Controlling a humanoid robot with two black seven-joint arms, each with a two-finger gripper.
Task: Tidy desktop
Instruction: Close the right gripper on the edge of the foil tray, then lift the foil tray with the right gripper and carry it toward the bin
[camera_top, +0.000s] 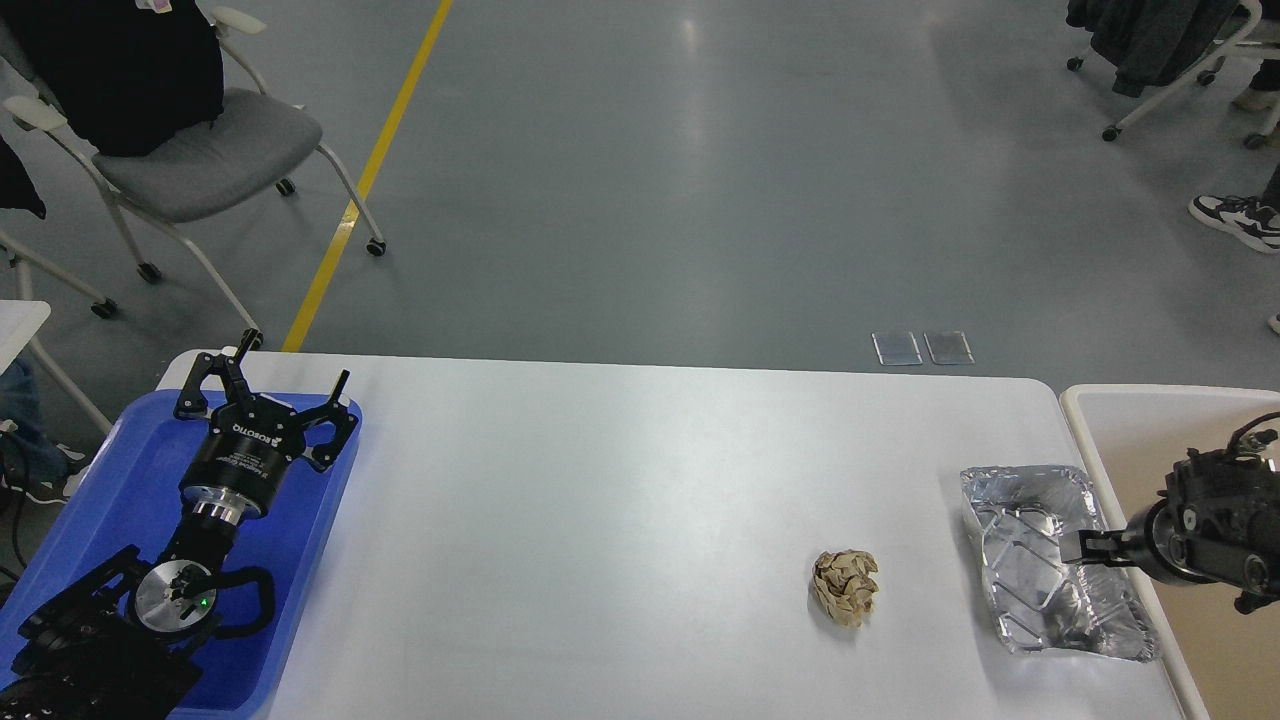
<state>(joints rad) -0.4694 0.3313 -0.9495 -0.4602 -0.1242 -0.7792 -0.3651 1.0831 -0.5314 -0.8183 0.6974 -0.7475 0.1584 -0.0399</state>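
Observation:
The white desktop (620, 480) fills the lower half of the head view. A crumpled beige paper ball (846, 587) lies on it at the right of middle. An empty, dented foil tray (1035, 560) lies near the right edge. My right gripper (1085, 548) comes in from the right, and its dark tip is at the foil tray's right rim. It is seen side-on, so its fingers cannot be told apart. My left gripper (280, 378) is open and empty above the far end of the blue tray (110, 480).
A white-rimmed beige bin (1140, 430) stands against the desktop's right edge, under my right arm. The blue tray overhangs the left edge. A grey chair (200, 150) stands on the floor at far left.

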